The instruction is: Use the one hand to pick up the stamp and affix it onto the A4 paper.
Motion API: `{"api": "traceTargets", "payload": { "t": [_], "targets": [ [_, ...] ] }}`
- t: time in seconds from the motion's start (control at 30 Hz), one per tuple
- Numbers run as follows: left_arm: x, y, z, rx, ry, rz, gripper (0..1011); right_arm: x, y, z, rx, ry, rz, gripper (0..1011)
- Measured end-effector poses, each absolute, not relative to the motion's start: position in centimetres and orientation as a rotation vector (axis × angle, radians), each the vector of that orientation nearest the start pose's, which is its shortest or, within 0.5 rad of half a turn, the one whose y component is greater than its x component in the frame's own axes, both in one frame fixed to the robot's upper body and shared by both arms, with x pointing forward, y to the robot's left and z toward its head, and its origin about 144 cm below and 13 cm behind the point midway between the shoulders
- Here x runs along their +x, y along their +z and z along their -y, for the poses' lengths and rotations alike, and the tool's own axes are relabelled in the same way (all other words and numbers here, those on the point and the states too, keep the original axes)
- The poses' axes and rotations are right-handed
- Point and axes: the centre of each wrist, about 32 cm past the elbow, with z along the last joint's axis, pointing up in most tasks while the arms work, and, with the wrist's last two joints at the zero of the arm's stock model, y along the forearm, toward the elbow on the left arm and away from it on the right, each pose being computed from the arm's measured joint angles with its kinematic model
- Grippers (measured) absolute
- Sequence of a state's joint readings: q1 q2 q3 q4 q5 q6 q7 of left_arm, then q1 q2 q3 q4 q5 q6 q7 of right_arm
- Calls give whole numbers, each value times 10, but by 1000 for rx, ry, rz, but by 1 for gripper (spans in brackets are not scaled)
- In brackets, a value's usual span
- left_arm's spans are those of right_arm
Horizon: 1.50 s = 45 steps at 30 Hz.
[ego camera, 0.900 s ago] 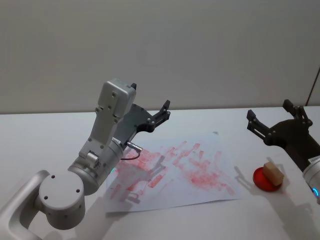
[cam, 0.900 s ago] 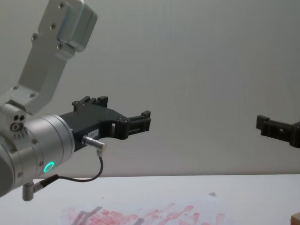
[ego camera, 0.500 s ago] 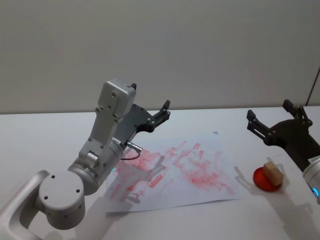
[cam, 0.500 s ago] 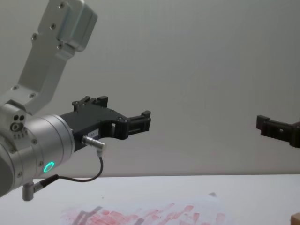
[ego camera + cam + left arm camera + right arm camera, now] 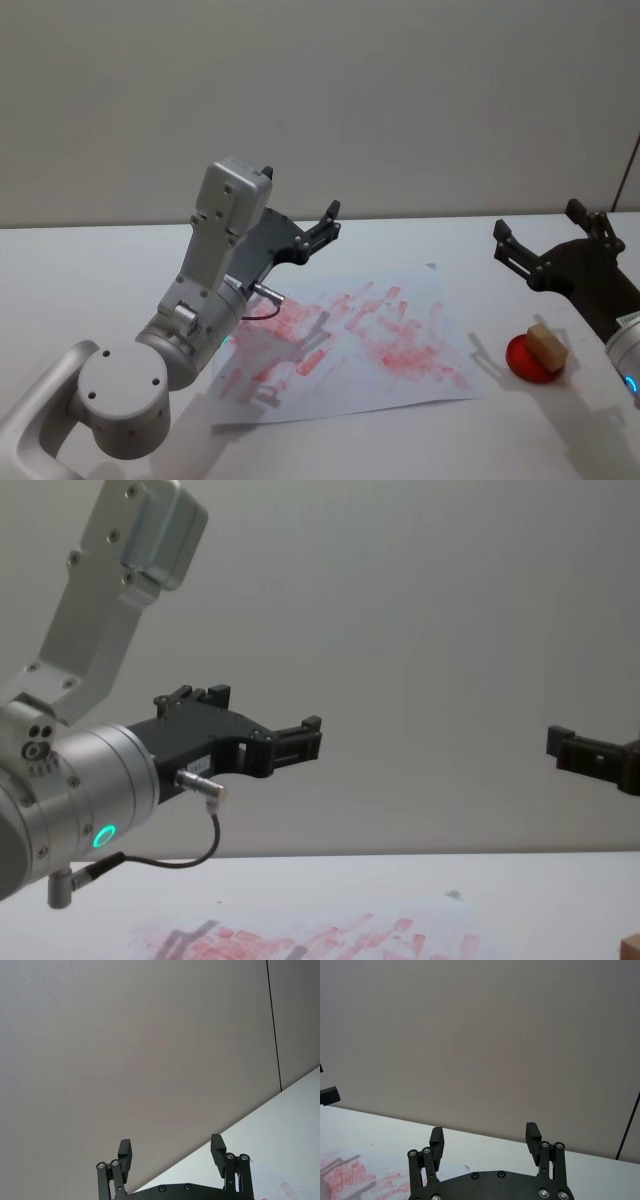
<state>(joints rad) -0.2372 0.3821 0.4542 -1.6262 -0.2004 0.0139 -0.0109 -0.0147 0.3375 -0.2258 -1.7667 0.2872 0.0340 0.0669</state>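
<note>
The stamp [image 5: 546,346], a small light-brown wooden block, rests on a round red ink pad [image 5: 523,361] at the table's right. Left of it lies the A4 paper [image 5: 350,340], covered in red marks; it also appears low in the chest view as the A4 paper [image 5: 320,940] and in the right wrist view as the A4 paper [image 5: 355,1177]. My right gripper [image 5: 540,228] hovers open and empty above and behind the stamp, and reads as open at the right gripper [image 5: 485,1139]. My left gripper [image 5: 318,235] is raised over the paper's far left part, open and empty, as at the left gripper [image 5: 171,1152].
The white table [image 5: 80,270] runs back to a plain grey wall [image 5: 400,100]. The bulky silver left arm [image 5: 200,300] rises over the paper's near left corner. A thin dark seam runs down the wall at the far right.
</note>
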Motion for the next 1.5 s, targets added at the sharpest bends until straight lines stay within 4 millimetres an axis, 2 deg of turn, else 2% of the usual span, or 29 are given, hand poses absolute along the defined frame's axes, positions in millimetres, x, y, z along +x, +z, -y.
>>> {"api": "traceTargets", "payload": {
  "t": [0.7, 1.5],
  "targets": [
    [492, 1204, -198, 61, 1124, 268, 1001, 442, 1188, 238, 23, -1230, 74, 1001],
    [492, 1204, -198, 61, 1124, 268, 1001, 404, 1190, 253, -91, -1329, 12, 1001]
  ]
}}
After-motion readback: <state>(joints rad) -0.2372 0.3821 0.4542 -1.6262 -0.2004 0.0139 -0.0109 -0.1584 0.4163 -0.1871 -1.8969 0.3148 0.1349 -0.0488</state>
